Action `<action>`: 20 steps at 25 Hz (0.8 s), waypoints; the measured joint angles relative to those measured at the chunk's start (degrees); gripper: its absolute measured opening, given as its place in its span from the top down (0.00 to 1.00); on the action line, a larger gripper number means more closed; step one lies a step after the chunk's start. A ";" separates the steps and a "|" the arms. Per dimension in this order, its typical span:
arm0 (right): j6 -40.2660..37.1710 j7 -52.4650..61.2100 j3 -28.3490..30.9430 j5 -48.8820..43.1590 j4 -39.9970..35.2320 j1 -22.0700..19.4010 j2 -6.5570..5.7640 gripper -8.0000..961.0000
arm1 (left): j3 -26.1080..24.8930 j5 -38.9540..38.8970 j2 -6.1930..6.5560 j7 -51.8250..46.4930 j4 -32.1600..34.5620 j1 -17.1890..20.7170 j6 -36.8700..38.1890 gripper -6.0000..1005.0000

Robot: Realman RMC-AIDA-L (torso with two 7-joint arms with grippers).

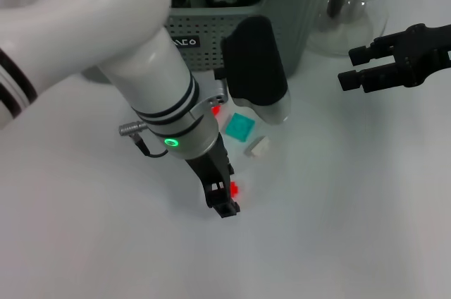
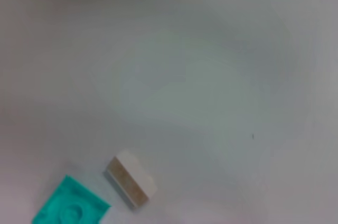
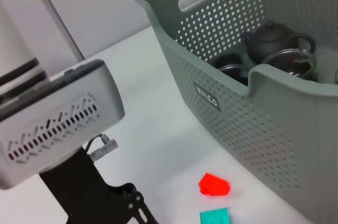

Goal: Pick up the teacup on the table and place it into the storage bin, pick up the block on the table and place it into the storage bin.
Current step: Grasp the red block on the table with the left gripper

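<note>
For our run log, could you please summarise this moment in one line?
left gripper low over table, by red block | right gripper idle, open, near glass teapot | storage bin holds teaware

The head view looks forward and down on the table (image 1: 338, 228) from above. The left wrist view faces straight down, close over the teal block (image 2: 71, 211). The right wrist view looks low across at the bin (image 3: 248, 108); all 3 share the teal block.

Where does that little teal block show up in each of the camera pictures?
Head view: teal block sits mid-table, before the storage bin.
Left wrist view: at the picture's edge, beside the white block.
Right wrist view: at the edge, below the red block.
Shared landmark: the teal block.
</note>
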 joint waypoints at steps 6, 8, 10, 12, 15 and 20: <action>0.01 -0.05 -0.02 0.00 -0.01 0.00 -0.03 0.28 | 0.85 0.00 0.00 -0.36 -0.97 -0.49 -0.75 0.48; 0.00 -0.06 -0.02 0.00 -0.01 0.00 -0.03 0.28 | 0.89 0.00 0.00 -0.36 -0.89 -0.49 -0.93 0.56; 0.00 -0.07 -0.02 0.00 -0.02 0.00 -0.03 0.28 | 0.99 0.00 0.00 -0.38 -0.88 -0.49 -1.24 0.64; -0.01 -0.08 -0.02 -0.01 -0.03 0.00 -0.03 0.28 | 1.15 0.00 0.00 -0.57 -0.85 -0.50 -1.42 0.65; -0.10 -0.08 0.00 -0.01 -0.03 0.00 -0.03 0.28 | 1.90 0.00 0.01 -1.84 -1.04 -0.88 -1.73 0.66; -0.07 -0.13 0.06 -0.01 -0.03 0.00 -0.07 0.28 | 2.59 0.07 0.01 -3.17 -0.31 -0.93 -1.52 0.68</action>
